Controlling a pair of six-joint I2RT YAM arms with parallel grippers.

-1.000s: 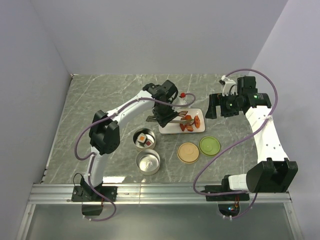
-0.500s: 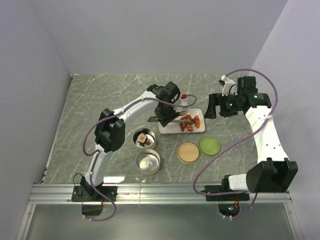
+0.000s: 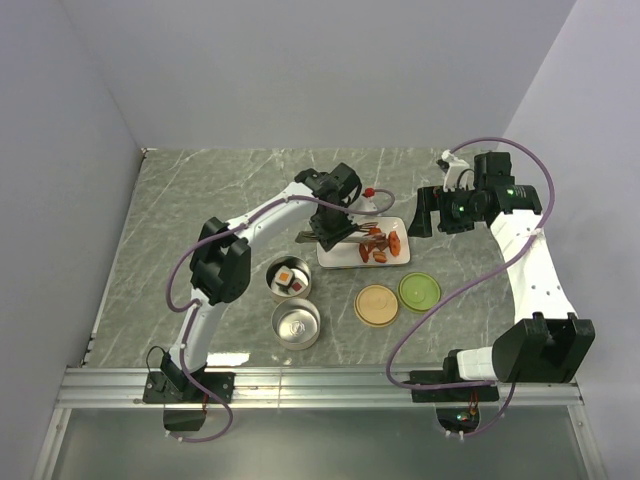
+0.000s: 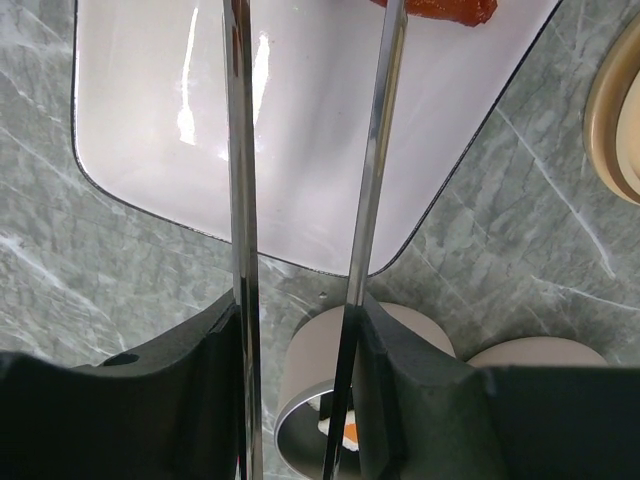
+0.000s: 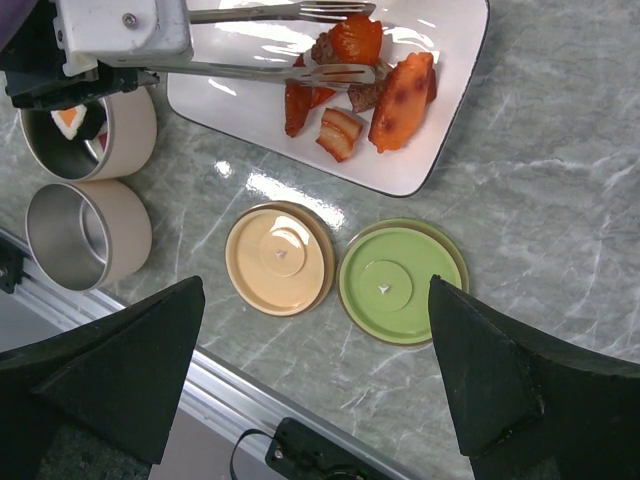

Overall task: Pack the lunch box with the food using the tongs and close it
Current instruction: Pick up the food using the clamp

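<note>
Slim silver metal tongs [image 4: 238, 200] clenched in the left fingers [image 4: 195, 345], tips flanking an orange-red food chunk [image 5: 357, 40] on a white rectangular plate [image 5: 250, 100]; right fingers [image 5: 120, 370] released.

Over the plate [image 3: 336, 259], left gripper [image 3: 331, 229] holds tongs [image 3: 358, 232]

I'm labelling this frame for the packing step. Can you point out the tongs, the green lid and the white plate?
tongs [image 5: 250, 70]: right wrist view, on the lower metal arm.
green lid [image 5: 384, 288]: right wrist view, at its centre.
white plate [image 5: 412, 170]: right wrist view, on a bare patch beside the food.
</note>
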